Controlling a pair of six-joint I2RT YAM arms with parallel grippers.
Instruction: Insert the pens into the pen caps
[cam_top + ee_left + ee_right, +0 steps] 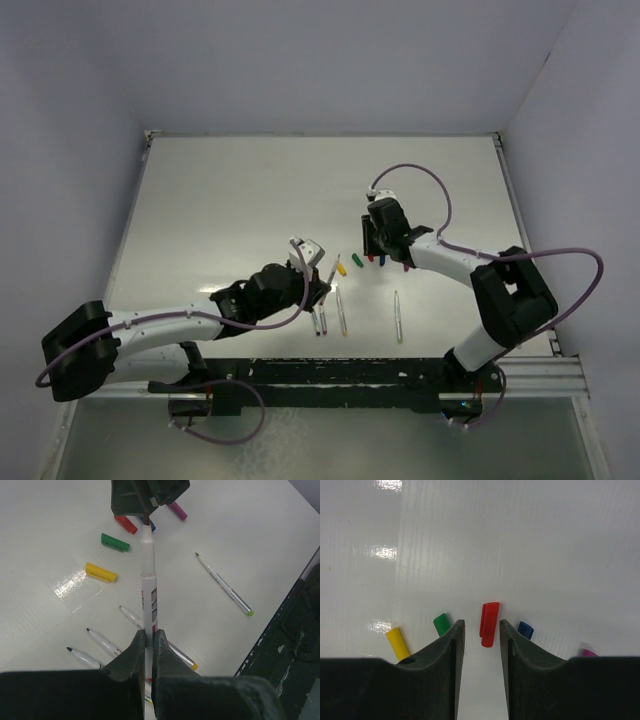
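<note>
While the left jaws clench one pen, its barrel print too blurred to read, the right jaws stand released around the red cap near the surface's middle.

My left jaws are dark plastic, matt and faintly grainy. The white pen in them has a smooth, glossy plastic barrel with a printed label. My right jaws have the same dull, dark finish. The red cap is smooth plastic with a soft sheen. The green cap and yellow cap toward nine o'clock of it, and the blue cap toward three, look the same moulded plastic. The tabletop is white, glossy and finely ribbed, mirroring lamps in bright patches. The rail, at four o'clock in my left wrist view, is black with chipped, scuffed paint. My cable wears smooth lilac sheathing.
</note>
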